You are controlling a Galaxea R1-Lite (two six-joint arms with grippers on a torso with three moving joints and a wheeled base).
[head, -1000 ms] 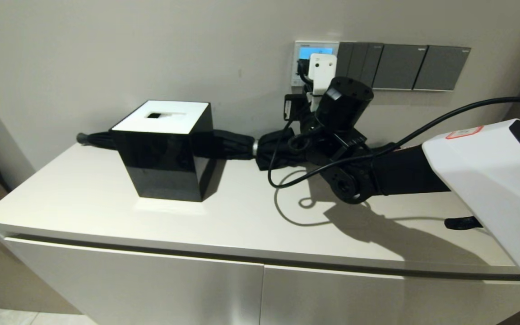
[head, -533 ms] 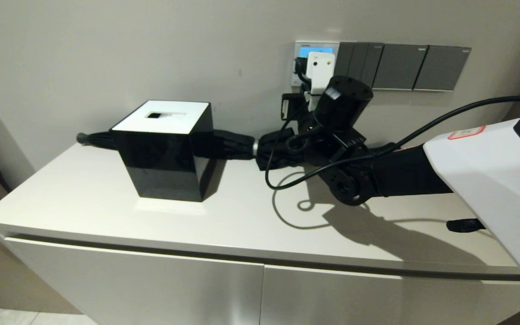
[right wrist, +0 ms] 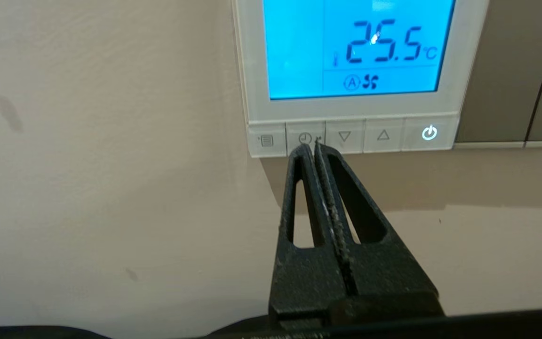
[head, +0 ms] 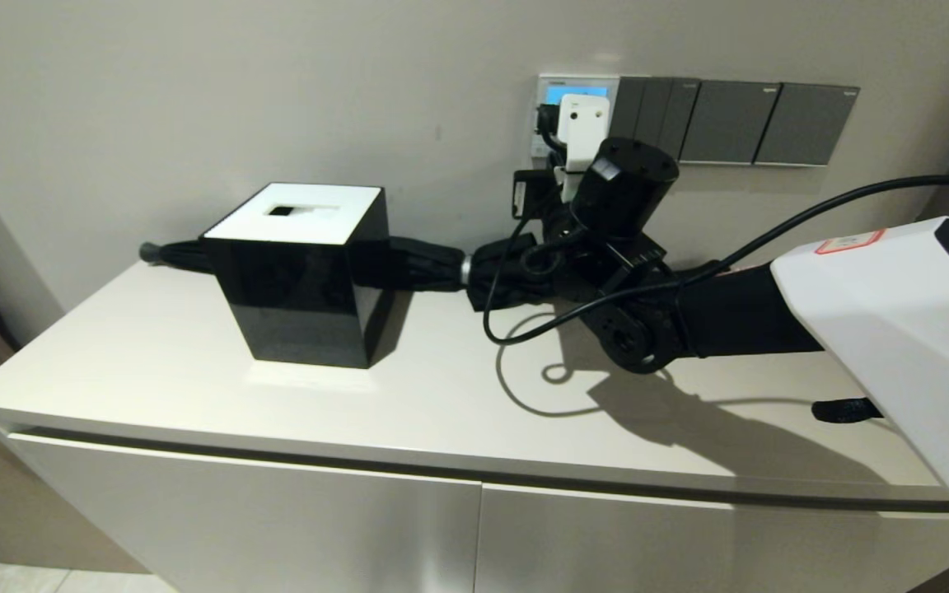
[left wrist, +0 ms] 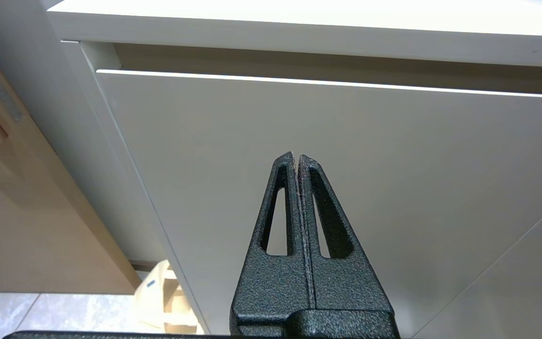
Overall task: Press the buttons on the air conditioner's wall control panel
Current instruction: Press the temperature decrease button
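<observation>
The air conditioner's wall control panel [head: 553,82] is a white-framed square on the wall with a lit blue screen reading 25.5 °C; it also shows in the right wrist view [right wrist: 351,108]. Its row of pale buttons [right wrist: 351,137] runs along its lower edge. My right gripper [right wrist: 311,147] is shut and empty, with its tips at the lower edge of the clock button [right wrist: 305,138], second from the panel's outer end. In the head view the right wrist hides the lower panel and its buttons. My left gripper [left wrist: 297,157] is shut and empty, parked low before the cabinet front.
Dark grey switch plates [head: 738,122] adjoin the panel. On the white cabinet top [head: 153,362] stand a black box with a white lid [head: 301,272] and a folded black umbrella [head: 433,268] along the wall. A black cable [head: 524,329] loops under my right arm.
My right wrist has moved slightly left along the panel; about as much of the blue screen is covered as before. The left arm has not moved.
</observation>
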